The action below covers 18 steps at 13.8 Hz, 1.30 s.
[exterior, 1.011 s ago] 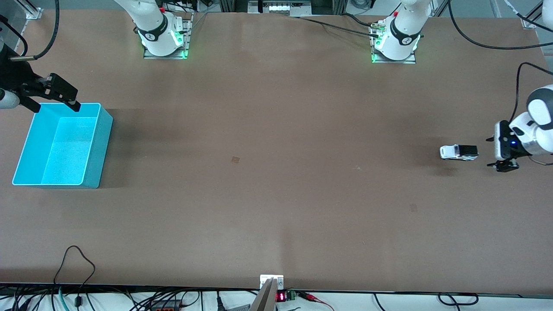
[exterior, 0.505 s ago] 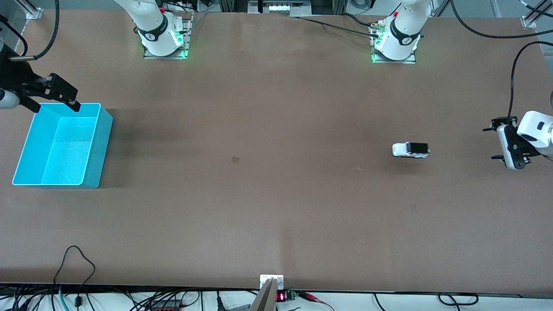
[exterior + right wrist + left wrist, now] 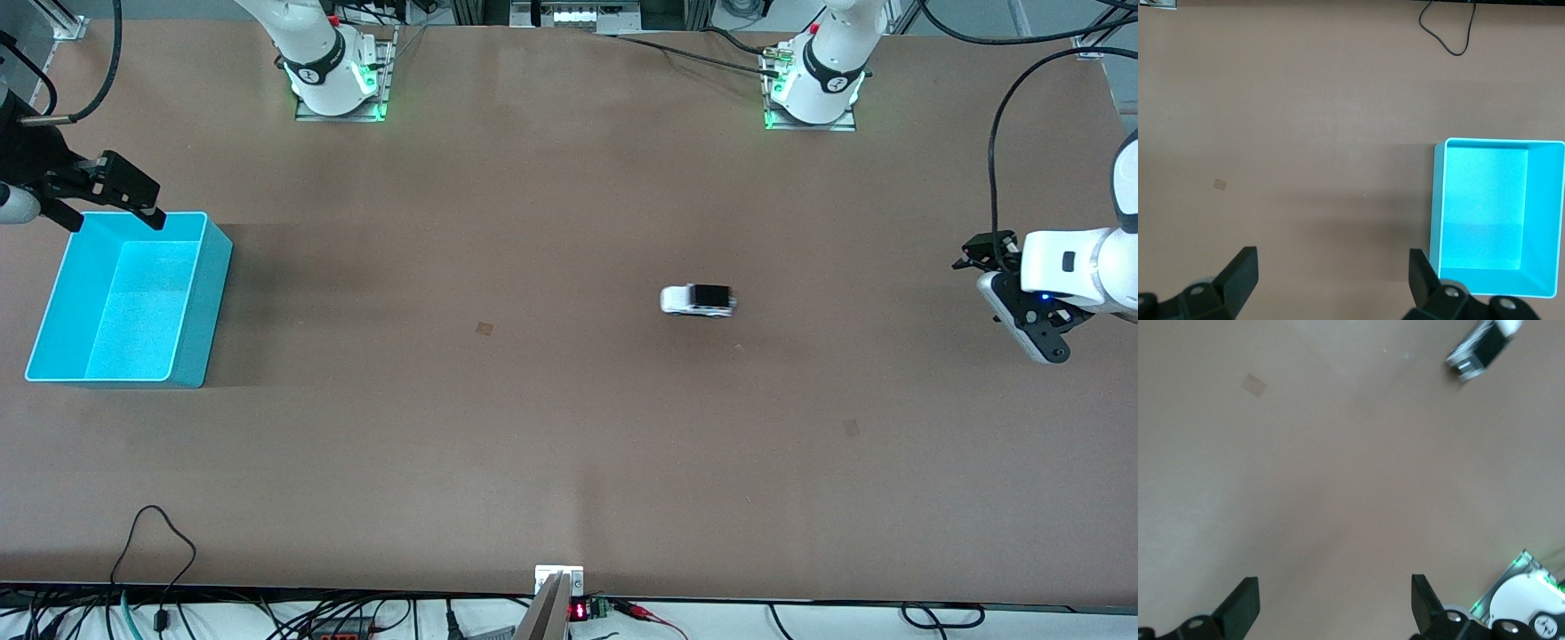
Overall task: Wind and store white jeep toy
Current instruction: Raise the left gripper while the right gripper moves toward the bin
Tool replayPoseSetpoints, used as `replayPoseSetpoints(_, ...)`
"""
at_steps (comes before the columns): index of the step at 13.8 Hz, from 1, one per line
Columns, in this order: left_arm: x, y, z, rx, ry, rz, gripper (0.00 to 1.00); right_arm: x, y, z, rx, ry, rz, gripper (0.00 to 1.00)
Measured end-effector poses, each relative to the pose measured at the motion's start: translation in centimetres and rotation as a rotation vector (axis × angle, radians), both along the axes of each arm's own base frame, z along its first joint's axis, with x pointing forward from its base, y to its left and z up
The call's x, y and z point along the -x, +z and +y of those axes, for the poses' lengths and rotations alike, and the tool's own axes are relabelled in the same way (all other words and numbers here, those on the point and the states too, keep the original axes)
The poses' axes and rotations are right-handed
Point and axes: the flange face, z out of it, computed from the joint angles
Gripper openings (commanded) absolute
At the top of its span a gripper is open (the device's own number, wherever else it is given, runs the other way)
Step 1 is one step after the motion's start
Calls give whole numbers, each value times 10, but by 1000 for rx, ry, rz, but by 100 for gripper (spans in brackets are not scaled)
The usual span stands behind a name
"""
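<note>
The white jeep toy stands alone on the bare table near the middle, its nose toward the right arm's end; it also shows in the left wrist view. My left gripper hangs open and empty over the table at the left arm's end, well apart from the jeep; the left wrist view shows only bare table between its fingers. The turquoise bin stands empty at the right arm's end. My right gripper waits open and empty over the bin's rim farthest from the front camera; in the right wrist view it is beside the bin.
A small square mark lies on the table between the jeep and the bin. A black cable loop lies at the table's front edge. The arms' bases stand along the table's edge farthest from the front camera.
The jeep has rolled across the table from beside my left gripper toward the right arm's end. My left gripper has drawn back and turned. The right arm has not moved.
</note>
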Motion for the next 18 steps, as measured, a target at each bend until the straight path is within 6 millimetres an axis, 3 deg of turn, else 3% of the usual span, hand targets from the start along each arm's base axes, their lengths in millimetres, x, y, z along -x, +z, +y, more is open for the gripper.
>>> replayPoseSetpoints(4, 3, 34, -62, -121, 214, -67, 100, 0, 0, 0, 0, -1, 0, 100)
replayPoseSetpoints(7, 12, 64, -86, -173, 443, -130, 100, 0, 0, 0, 0, -1, 0, 100)
replayPoseSetpoints(10, 14, 89, -85, -148, 631, -196, 100, 0, 0, -1, 0, -1, 0, 100)
replayPoseSetpoints(15, 22, 116, -59, -96, 746, -231, 100, -2, -3, -5, 0, -10, 5, 100)
replayPoseSetpoints(18, 30, 124, -53, -93, 795, -237, 100, -11, -19, -6, 2, -11, 29, 100)
